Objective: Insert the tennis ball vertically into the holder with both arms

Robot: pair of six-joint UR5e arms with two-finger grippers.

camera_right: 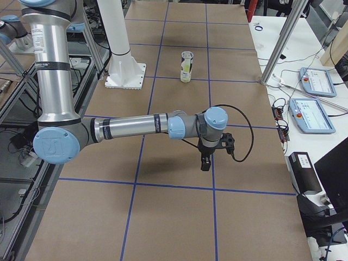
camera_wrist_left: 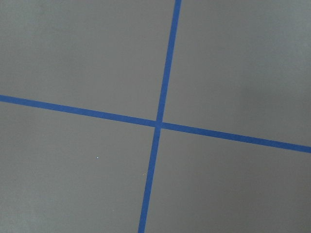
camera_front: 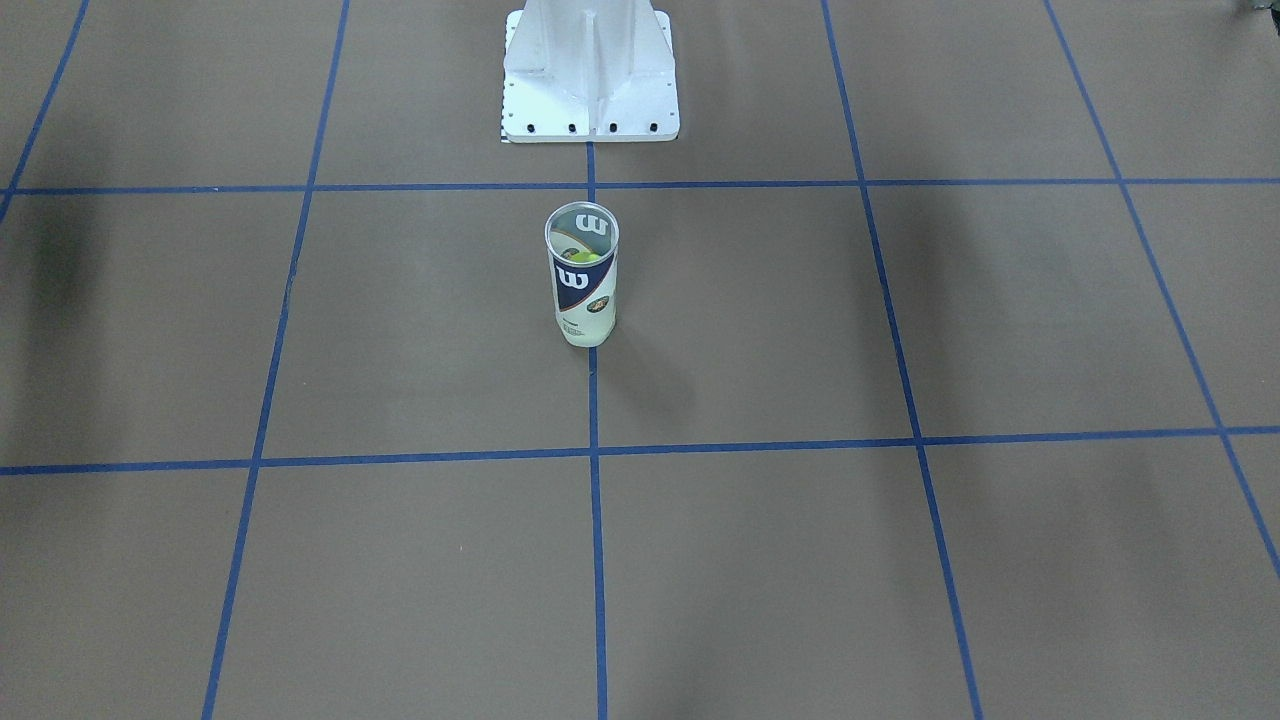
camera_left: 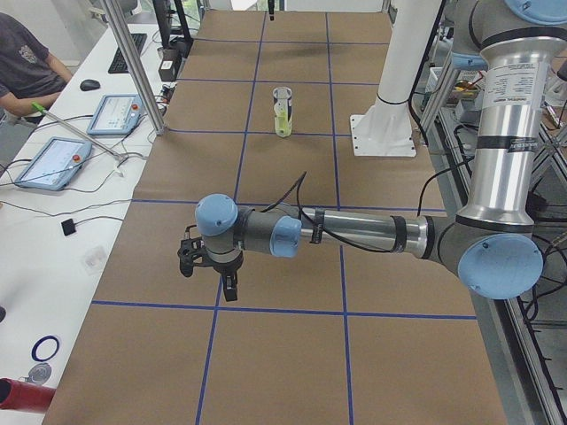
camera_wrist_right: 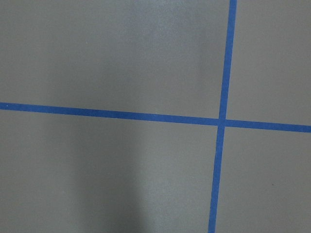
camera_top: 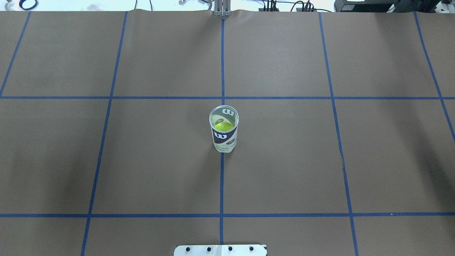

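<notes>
At the centre of the tabletop (camera_top: 284, 160), on a blue tape line, the holder (camera_top: 224, 129) is seen upright, mouth open, with a yellow-green tennis ball (camera_top: 222, 126) lodged inside. Insertion is judged done. Both arms are held well apart from it, high over tape crossings. Nothing is seen in the left hand (camera_left: 211, 270) or right hand (camera_right: 211, 155); whether either is released or clenched cannot be told. Any further motion is best kept high and wide, so the tall can is not toppled.
</notes>
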